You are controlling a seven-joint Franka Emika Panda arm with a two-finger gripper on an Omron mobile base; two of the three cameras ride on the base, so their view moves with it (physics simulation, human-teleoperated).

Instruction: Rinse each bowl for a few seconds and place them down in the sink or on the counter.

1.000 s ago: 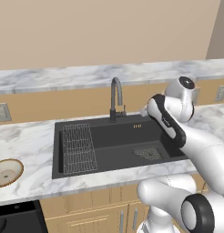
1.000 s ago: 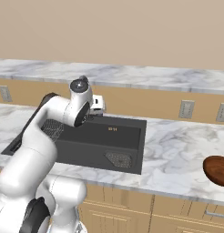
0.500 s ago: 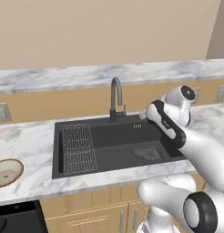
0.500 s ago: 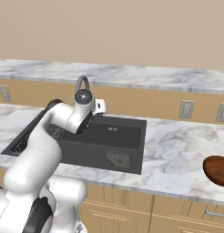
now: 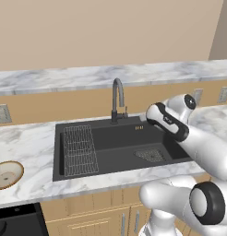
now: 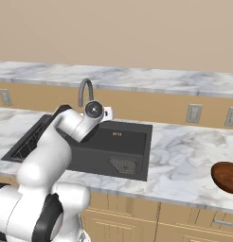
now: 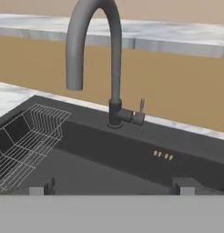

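I see my end effector (image 7: 114, 187) spread apart, holding nothing, above the black sink (image 5: 110, 154), its basin bare right of the wire rack (image 5: 79, 150), marble desk (image 6: 184, 165) flanking both rims.

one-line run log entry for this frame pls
phase: approach tap | gripper: open, empty, facing tap over sink | tan bowl: counter, left of sink | reddish-brown bowl: counter, right | rinsed: none
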